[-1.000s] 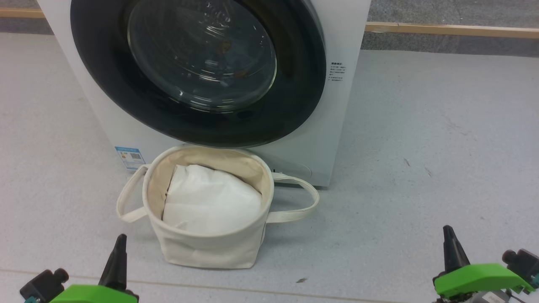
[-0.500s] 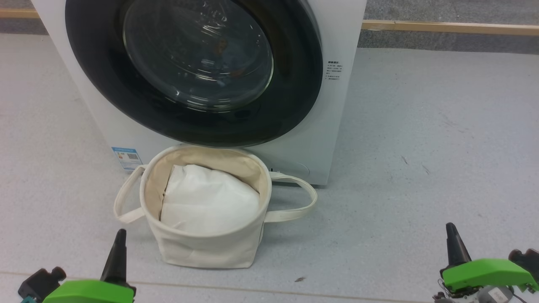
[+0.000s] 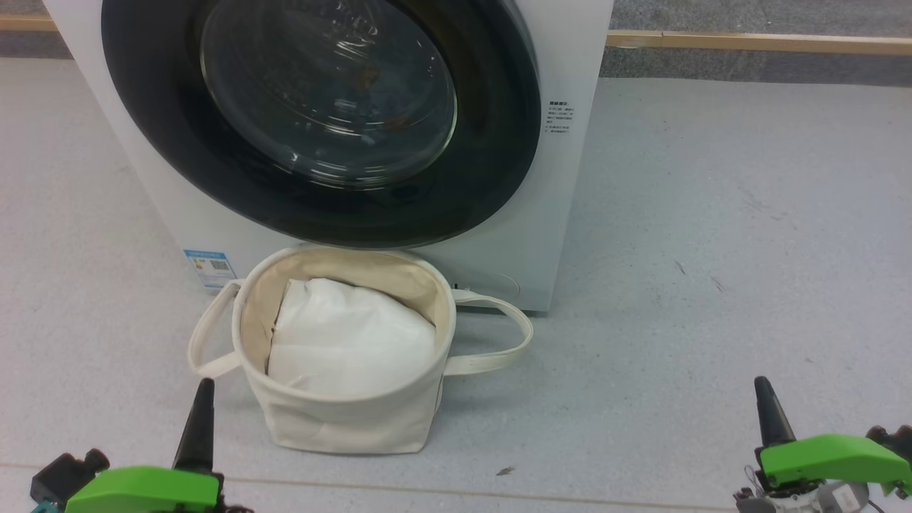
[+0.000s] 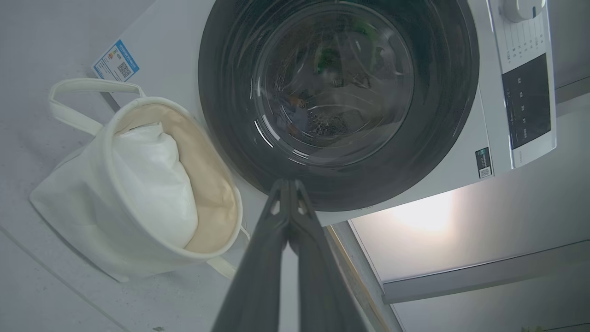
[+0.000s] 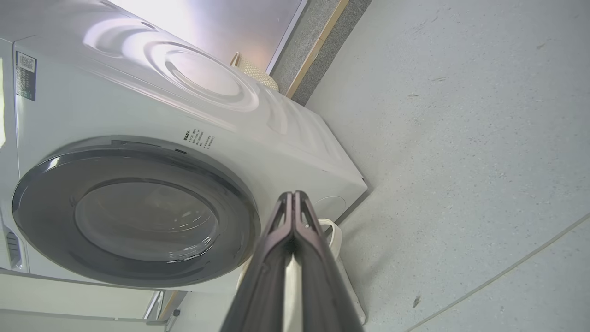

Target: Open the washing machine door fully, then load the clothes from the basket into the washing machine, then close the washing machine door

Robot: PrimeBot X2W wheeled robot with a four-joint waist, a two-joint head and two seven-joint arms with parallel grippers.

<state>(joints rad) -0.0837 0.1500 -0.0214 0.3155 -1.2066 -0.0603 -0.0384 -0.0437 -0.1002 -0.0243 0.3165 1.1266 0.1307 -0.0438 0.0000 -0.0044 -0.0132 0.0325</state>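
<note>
The white washing machine [image 3: 563, 214] stands ahead with its washing machine door [image 3: 491, 178] shut flat against the front. A dim patch of blue and orange-brown shows in the door glass. The cream basket [image 3: 342, 427] sits on the floor right under the door and holds a plain white fabric bundle [image 3: 349, 342]. My left gripper [image 3: 203, 388] is low at the left of the basket, fingers pressed together and empty. At the lower right, well clear of the basket, my right gripper [image 3: 764, 388] is shut too.
Grey floor spreads to the right of the machine, with a wooden skirting strip [image 3: 755, 41] along the back wall. A blue label [image 3: 209, 265] is stuck low on the machine's front. The control panel [image 4: 528, 106] shows in the left wrist view.
The whole head view has shifted slightly, so the camera moved. Machine, basket and bundle keep their places; both grippers stay shut and low.
</note>
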